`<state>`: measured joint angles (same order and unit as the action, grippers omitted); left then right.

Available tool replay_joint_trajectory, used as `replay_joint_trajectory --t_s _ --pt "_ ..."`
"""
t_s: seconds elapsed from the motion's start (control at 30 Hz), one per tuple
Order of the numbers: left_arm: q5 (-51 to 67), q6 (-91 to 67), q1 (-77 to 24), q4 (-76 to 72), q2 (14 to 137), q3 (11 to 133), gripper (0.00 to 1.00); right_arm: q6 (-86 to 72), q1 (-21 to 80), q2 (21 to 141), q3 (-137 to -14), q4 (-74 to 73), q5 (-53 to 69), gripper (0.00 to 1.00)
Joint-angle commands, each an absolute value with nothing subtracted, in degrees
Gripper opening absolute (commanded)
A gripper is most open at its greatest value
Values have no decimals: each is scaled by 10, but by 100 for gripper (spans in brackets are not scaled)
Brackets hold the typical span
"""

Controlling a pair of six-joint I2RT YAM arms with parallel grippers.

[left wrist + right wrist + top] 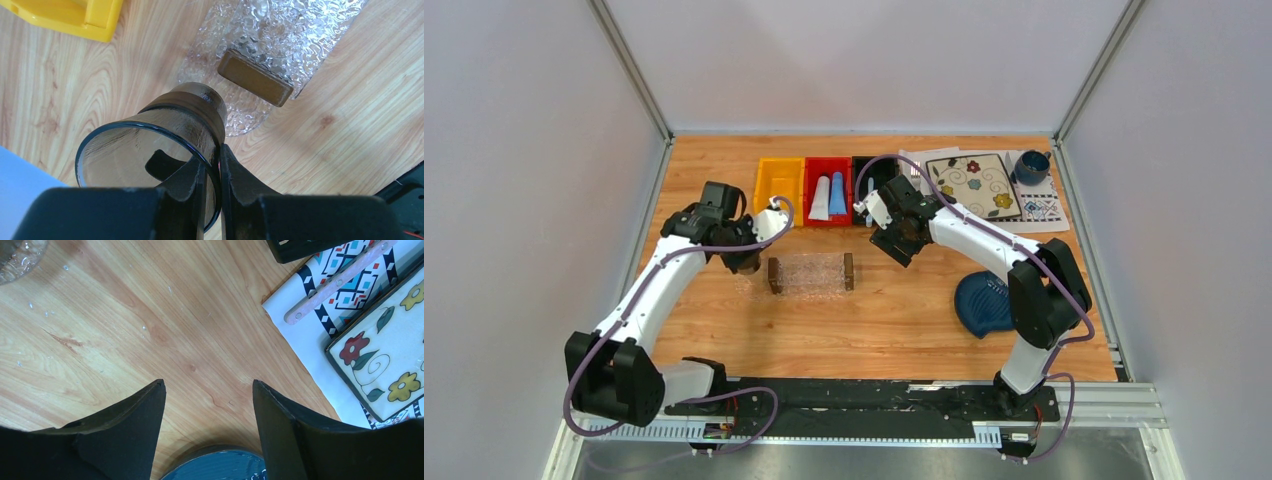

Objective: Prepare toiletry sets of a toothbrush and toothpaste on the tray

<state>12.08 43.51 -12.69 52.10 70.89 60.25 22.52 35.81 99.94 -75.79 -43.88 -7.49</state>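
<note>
Bright, even, seemingly overhead light; soft shadows; near foreground slightly blurred.

Along the back, a yellow plastic bin [779, 180], a red plastic bin [828, 161] and a black plastic bin [876, 175] sit side by side. To their right, a square floral plate [974, 185] rests on a patterned cloth [1044, 212], with a dark blue cup [1030, 166] beside it. A dark blue leaf-shaped dish [982, 303] lies nearer, and a smoky glass tumbler [165, 145] is over on the left.
</note>
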Motion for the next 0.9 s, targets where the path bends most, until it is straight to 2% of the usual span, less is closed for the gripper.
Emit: replay_joint_trajectory --t_s 0.0,0.4,0.87 --pt "121 420 -129 473 678 587 0 227 356 978 -758 -432 -82 69" --pt "118 423 -129 437 680 531 0 226 358 981 -758 -433 -82 69" --pt "134 420 -129 425 697 526 0 227 357 984 -758 -432 -83 69"
